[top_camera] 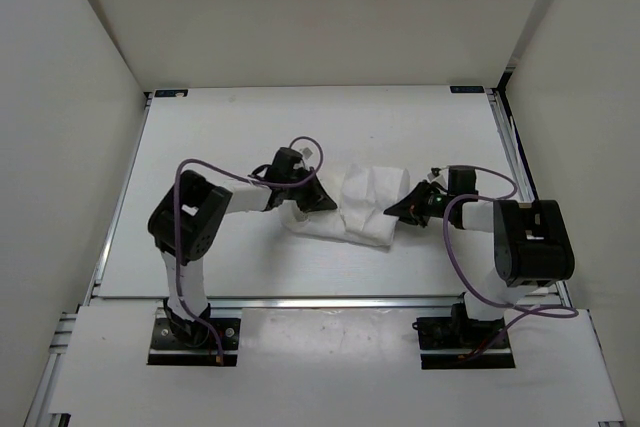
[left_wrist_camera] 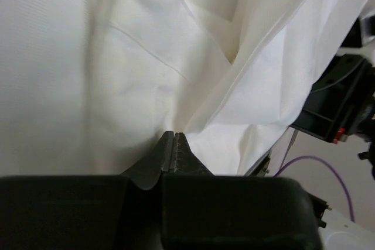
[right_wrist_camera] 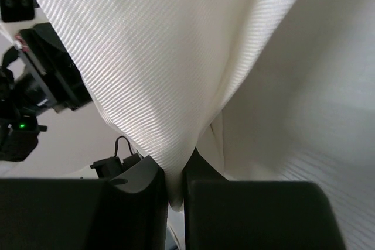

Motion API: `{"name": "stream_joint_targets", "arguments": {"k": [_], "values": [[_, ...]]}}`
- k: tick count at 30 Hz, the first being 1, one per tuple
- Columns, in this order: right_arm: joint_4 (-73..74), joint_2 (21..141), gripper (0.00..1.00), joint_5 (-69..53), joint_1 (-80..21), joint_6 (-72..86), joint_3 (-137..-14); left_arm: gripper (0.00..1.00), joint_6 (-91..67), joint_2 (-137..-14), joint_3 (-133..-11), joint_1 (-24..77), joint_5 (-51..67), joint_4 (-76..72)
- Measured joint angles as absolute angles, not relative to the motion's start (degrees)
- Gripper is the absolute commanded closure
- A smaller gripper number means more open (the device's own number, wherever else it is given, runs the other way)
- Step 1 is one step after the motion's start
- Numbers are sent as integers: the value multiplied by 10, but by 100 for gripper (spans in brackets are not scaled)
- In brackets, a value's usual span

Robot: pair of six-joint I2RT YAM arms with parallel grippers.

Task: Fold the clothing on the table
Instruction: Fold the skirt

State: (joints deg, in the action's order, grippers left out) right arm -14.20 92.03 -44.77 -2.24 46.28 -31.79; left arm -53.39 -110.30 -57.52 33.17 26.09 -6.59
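The clothing, a thin white garment, lies bunched in the middle of the table between my two arms. My left gripper is near its middle. In the left wrist view the left gripper has its jaws pressed together, and creases in the clothing run out from the tips. My right gripper is at the garment's right end. In the right wrist view the right gripper is shut on a ribbed fold of the clothing, which rises from between the fingers.
White walls enclose the table on the left, back and right. Aluminium rails run along its edges. Purple cables loop off both arms. The right arm shows past the cloth in the left wrist view, the left arm in the right wrist view.
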Motion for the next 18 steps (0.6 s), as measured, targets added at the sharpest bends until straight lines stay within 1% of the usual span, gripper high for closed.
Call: {"name": "stream_joint_targets", "arguments": {"k": [6, 9, 14, 18], "values": [[-119, 934, 100, -448, -7, 441, -344, 100, -513, -987, -522, 224, 244, -45], [-110, 936, 100, -448, -3, 431, -347, 100, -498, -954, -494, 187, 225, -38], [-95, 941, 100, -447, -7, 420, -352, 100, -468, -963, -459, 197, 185, -7], [-83, 941, 100, -443, -15, 411, -352, 100, -460, -988, -456, 216, 173, 1]]}}
